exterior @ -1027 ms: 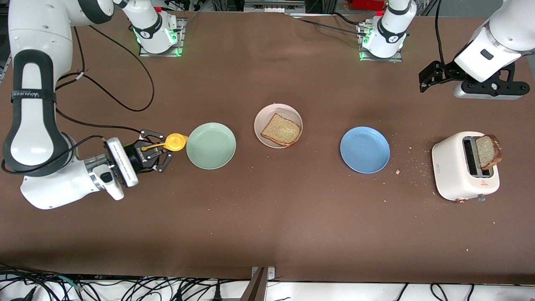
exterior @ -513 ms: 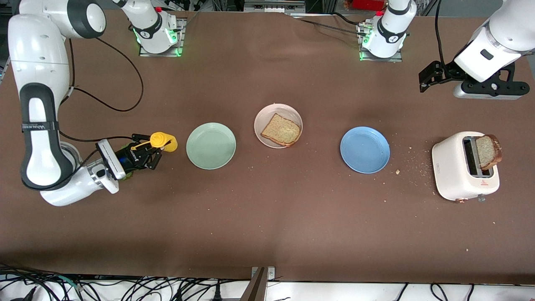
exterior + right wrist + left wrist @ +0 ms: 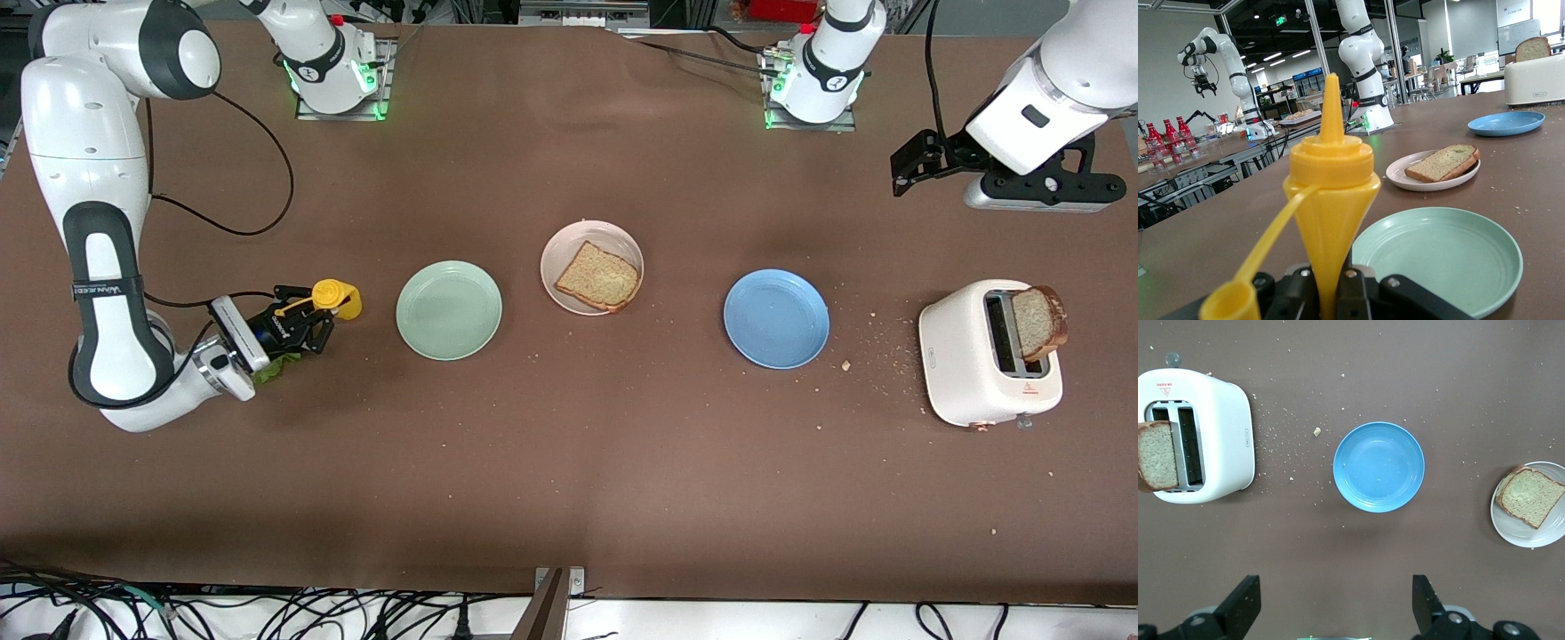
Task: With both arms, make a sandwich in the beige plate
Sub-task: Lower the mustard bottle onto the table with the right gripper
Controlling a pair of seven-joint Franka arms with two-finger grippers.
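Note:
The beige plate (image 3: 560, 244) sits mid-table with one brown toast slice (image 3: 597, 276) on it; both also show in the right wrist view, plate (image 3: 1405, 180) and slice (image 3: 1443, 163). A second slice (image 3: 1036, 322) stands in the white toaster (image 3: 969, 356). A bit of green lettuce (image 3: 267, 366) shows under my right wrist. My right gripper (image 3: 307, 324) is shut on an upright yellow squeeze bottle (image 3: 1331, 180), low beside the mint-green plate (image 3: 449, 310); its cap hangs open. My left gripper (image 3: 1337, 607) is open and empty, waiting high over the left arm's end.
A blue plate (image 3: 776, 318) lies between the beige plate and the toaster. Crumbs lie scattered around the toaster. The two arm bases stand along the table's top edge in the front view.
My right gripper has carried the yellow bottle away from the mint-green plate toward the right arm's end and lower. The lettuce has come into view under the wrist. The left arm has not moved.

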